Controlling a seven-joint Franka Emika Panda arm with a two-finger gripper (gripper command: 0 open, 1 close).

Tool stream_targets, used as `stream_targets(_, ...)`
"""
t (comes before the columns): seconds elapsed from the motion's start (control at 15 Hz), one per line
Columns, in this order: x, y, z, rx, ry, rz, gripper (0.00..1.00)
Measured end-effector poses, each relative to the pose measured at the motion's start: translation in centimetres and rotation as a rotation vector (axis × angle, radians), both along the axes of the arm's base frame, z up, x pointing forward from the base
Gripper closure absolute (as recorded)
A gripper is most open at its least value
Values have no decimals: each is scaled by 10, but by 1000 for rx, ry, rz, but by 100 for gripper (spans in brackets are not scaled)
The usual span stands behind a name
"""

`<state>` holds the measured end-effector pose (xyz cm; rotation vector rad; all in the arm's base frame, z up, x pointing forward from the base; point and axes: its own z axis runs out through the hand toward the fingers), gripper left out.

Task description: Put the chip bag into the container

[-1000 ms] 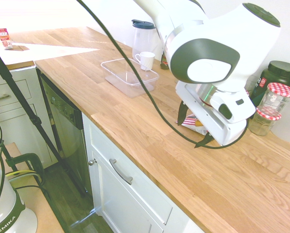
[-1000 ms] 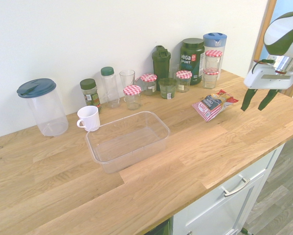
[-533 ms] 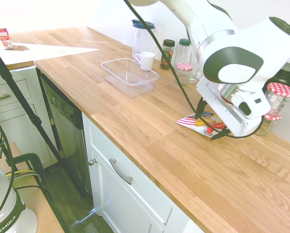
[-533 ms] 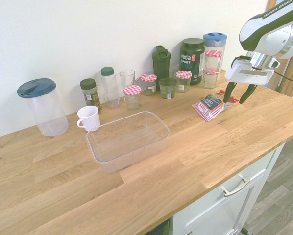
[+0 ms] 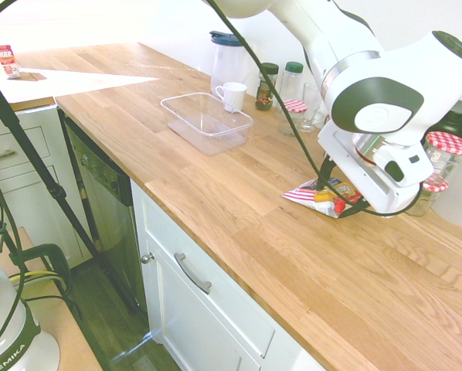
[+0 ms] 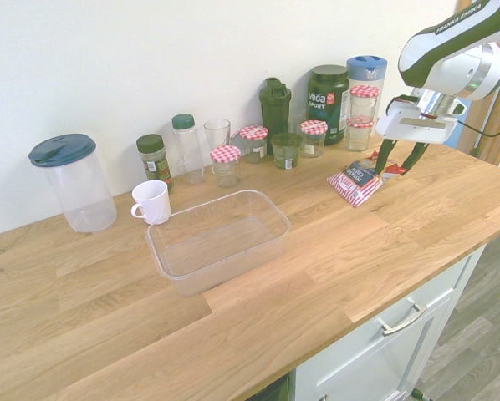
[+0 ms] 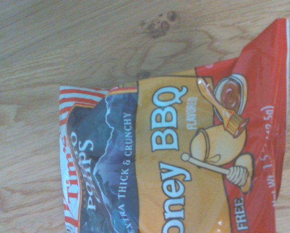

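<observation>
My pincer (image 6: 395, 167) is down at the bag (image 6: 356, 183), its fingers apart, one on either side of the red end. Over the last second I have come in from nearer the table's far end, where I hung beside the bag, and sunk until my tips reach its level. The bag itself lies where it lay, flat on the table (image 6: 334, 276). So the approach looks all but done, and what the task now calls for is the grip. I judge that the fingers are still fully open, and I see no pinch on the bag and count nothing as held. The film may slide or crumple if I catch only its edge, so I would take a good fold before lifting.

Just beyond the bag, toward the wall edge of the table, stand the two stacked jars (image 6: 361, 119) and the black tub (image 6: 327, 104); I should rise clear of them. Farther along the table, well apart from the bag, the container (image 6: 219, 242) sits open between the front edge and the wall, with the mug (image 6: 151, 203) just beside its wall-side corner. It has not moved either, so my carry runs lengthwise along the table.
</observation>
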<state>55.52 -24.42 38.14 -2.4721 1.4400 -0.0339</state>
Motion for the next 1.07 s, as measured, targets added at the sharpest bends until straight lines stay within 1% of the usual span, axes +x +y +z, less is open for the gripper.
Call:
stream_targets(0.67, 13, 22, 4, -6, -1, 35, 100)
stream_targets(1.07, 23, 48, 27, -54, -10, 55, 100)
